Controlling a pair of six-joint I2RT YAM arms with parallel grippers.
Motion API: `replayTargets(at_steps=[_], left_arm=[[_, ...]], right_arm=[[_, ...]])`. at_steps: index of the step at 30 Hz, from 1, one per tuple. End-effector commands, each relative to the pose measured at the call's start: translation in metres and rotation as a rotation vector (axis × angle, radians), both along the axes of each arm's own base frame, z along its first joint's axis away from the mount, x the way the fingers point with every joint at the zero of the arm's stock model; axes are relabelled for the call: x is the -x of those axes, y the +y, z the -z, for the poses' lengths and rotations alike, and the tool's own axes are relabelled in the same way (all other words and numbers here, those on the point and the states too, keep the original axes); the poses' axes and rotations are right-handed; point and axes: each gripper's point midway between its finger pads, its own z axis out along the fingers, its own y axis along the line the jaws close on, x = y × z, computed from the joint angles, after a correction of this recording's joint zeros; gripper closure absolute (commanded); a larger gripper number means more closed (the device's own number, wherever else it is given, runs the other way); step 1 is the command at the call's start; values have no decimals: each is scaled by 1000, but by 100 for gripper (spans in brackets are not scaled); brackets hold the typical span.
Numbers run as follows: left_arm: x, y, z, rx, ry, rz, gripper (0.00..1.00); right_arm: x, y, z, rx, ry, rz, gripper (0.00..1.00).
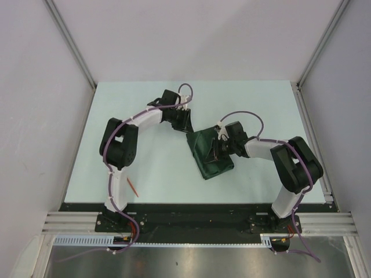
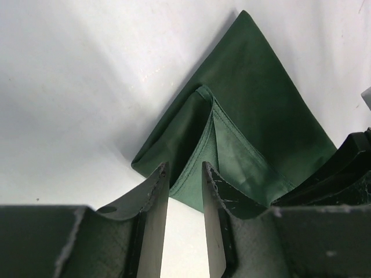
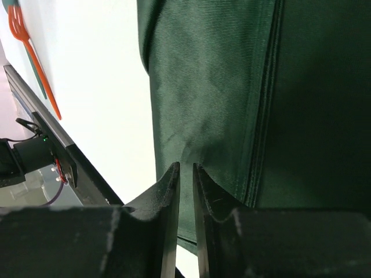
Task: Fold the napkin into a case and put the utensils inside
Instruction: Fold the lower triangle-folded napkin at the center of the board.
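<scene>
The dark green napkin (image 1: pixel 210 154) lies part-folded in the middle of the table, with a hemmed flap (image 2: pixel 203 139) turned up along one side. My left gripper (image 1: pixel 184 124) hovers at its far left corner, open, with nothing between its fingers (image 2: pixel 184 169). My right gripper (image 1: pixel 219 149) is down on the cloth from the right. Its jaws are nearly together, and the napkin (image 3: pixel 203 87) lies smooth at their tips (image 3: pixel 186 167). The utensils lie near the left arm's base: an orange-red fork (image 3: pixel 36 65) (image 1: pixel 133 187) and a teal piece (image 3: pixel 39 81) beside it.
The black front rail (image 1: pixel 191 207) runs along the near edge of the table. A metal frame post (image 1: pixel 310 124) borders the right side, and grey walls close in the left and back.
</scene>
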Motion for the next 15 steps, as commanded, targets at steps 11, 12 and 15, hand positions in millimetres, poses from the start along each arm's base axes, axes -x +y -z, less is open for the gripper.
replayTargets(at_steps=[11, 12, 15], left_arm=[[31, -16, -65, 147, -99, -99, 70], [37, -22, -70, 162, -99, -97, 69], [54, -42, -88, 190, -144, -74, 64]], right_arm=[[-10, -27, -39, 30, -126, 50, 79], [-8, -36, -40, 54, -114, 69, 77], [-14, -74, -45, 126, -130, 171, 59]])
